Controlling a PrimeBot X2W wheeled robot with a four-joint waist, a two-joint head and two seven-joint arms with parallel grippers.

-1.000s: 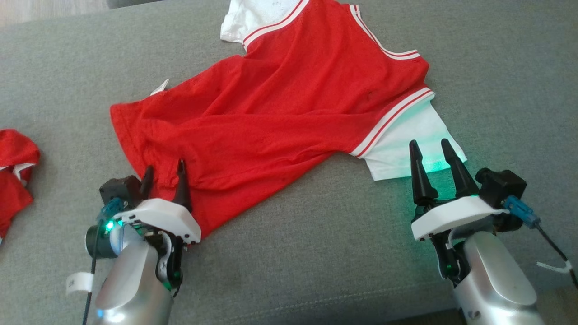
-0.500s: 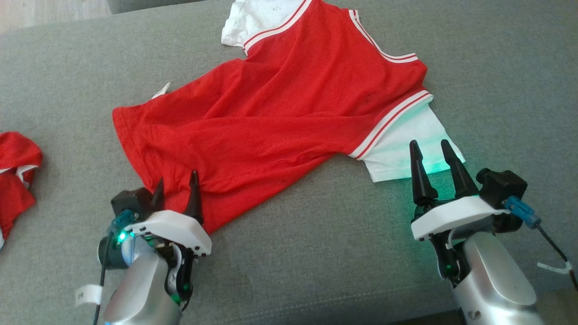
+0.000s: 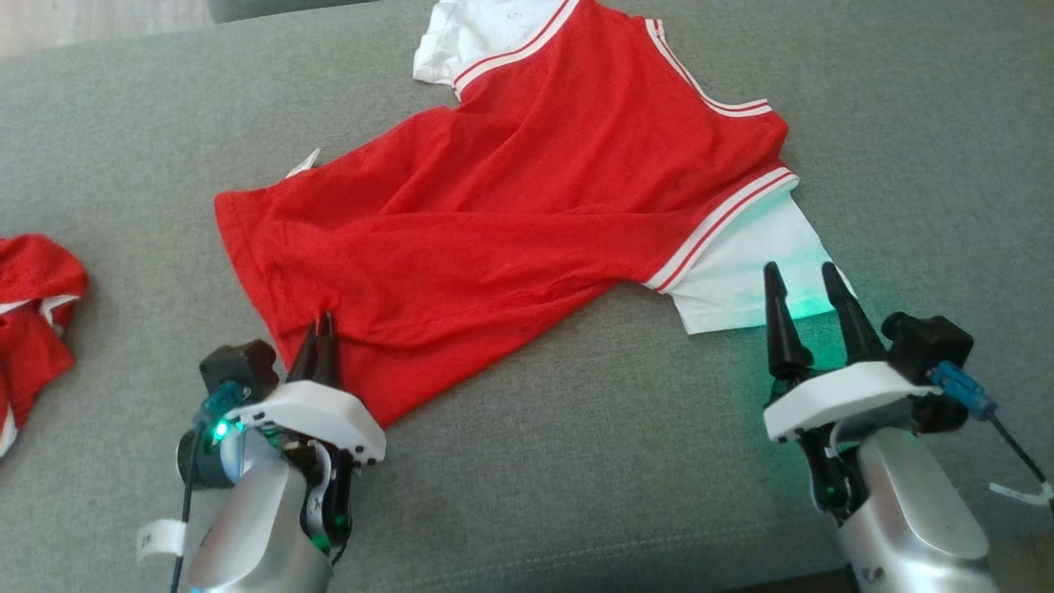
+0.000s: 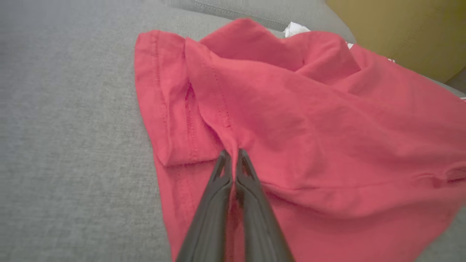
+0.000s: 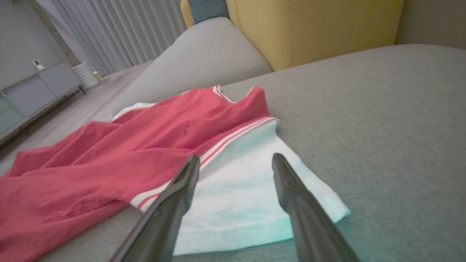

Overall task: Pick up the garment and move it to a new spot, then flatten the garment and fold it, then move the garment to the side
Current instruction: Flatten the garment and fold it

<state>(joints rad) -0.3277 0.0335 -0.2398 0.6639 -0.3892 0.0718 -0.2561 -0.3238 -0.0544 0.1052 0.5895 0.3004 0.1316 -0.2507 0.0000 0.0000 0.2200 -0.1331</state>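
The garment (image 3: pixel 527 206) is a red T-shirt with white sleeves and red-and-white trim, spread with wrinkles across the grey couch cushion (image 3: pixel 593 461). My left gripper (image 3: pixel 323 323) is shut on a pinched ridge of red cloth near the hem corner; in the left wrist view the gripper (image 4: pixel 231 154) has its tips closed on the garment (image 4: pixel 291 120) fold. My right gripper (image 3: pixel 800 278) is open, its tips over the near edge of the white sleeve (image 3: pixel 749 272). In the right wrist view the open gripper (image 5: pixel 236 160) hovers over the sleeve (image 5: pixel 240 193).
Another red and white piece of clothing (image 3: pixel 33 313) lies crumpled at the left edge of the cushion. The couch has a yellow backrest. The cushion's front seam (image 3: pixel 576 552) runs close below both arms.
My left gripper has closed from open onto the red cloth near the hem. The right gripper has stayed open over the white sleeve. The view has shifted slightly.
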